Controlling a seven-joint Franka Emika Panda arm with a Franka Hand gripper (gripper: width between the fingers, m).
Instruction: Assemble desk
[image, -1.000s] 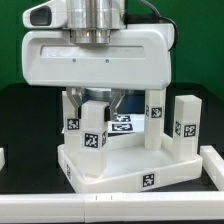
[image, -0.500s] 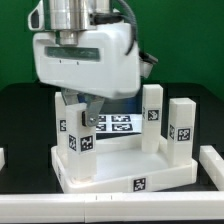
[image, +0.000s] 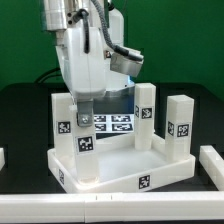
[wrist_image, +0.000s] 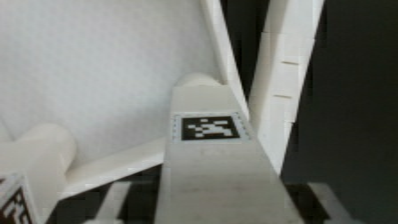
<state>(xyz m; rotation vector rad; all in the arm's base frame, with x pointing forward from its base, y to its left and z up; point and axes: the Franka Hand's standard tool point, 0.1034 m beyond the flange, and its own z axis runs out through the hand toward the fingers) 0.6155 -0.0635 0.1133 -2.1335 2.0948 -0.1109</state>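
Observation:
The white desk top (image: 105, 172) lies upside down on the black table, rim up, with a tag on its front wall. My gripper (image: 86, 104) is shut on a square-post leg (image: 85, 133) that stands upright in the near corner on the exterior view's left. In the wrist view the gripper (wrist_image: 222, 200) clamps this tagged leg (wrist_image: 212, 128) between both fingers (wrist_image: 135, 203). A second leg (image: 62, 118) stands just behind it. A third leg (image: 146, 114) stands at the back right. A fourth leg (image: 180, 126) stands at the top's right end.
The marker board (image: 117, 123) lies flat behind the desk top. White bars lie at the exterior view's far right (image: 212, 160) and far left (image: 3, 157). The wrist view shows the top's inner face (wrist_image: 107, 90) and another leg (wrist_image: 285, 60).
The gripper hand has turned about its vertical axis, from broad face to narrow side, turning the held leg with it. The other legs and the top have shifted a little to the left.

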